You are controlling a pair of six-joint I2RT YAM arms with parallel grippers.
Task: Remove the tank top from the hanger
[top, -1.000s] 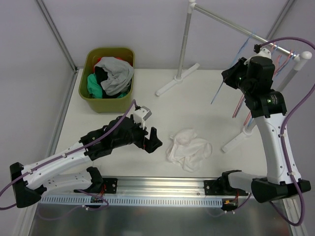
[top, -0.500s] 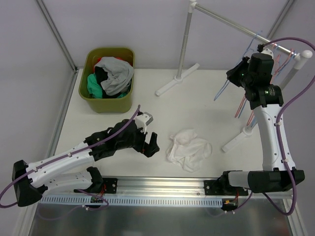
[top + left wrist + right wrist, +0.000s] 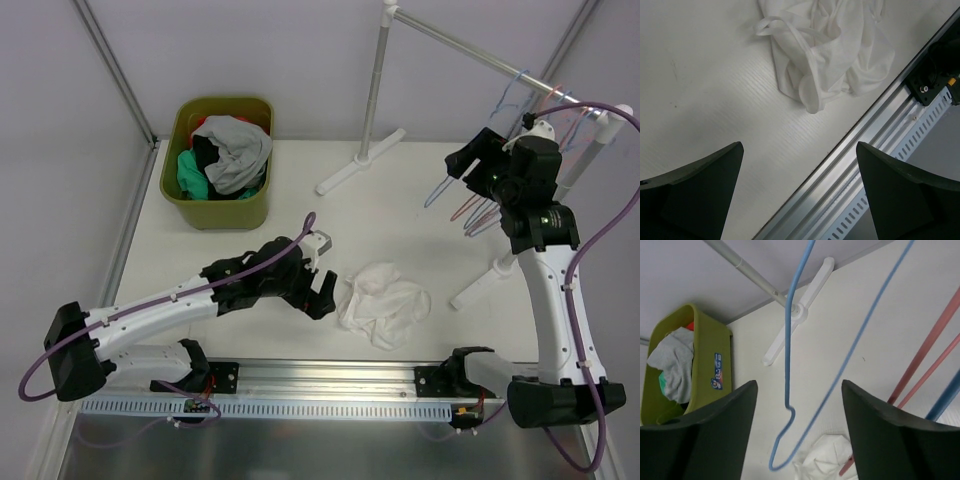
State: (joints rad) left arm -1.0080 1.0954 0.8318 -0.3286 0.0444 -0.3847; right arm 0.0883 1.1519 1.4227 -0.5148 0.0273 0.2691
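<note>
L claw (image 3: 322, 295) spread fully wide, holding 0, low over the worktop (image 3: 400, 200) just left of the white tank top (image 3: 385, 303), which lies crumpled near the near edge. R claw (image 3: 470, 160) part open, gripping 0. Blue hanger (image 3: 787, 340) dangles between its fingers, untouched. White worktop, pale grey walls (image 3: 250, 50). Green bin (image 3: 215, 212) of clothes sits far left; its blue sticker (image 3: 716, 377) is unreadable.
</note>
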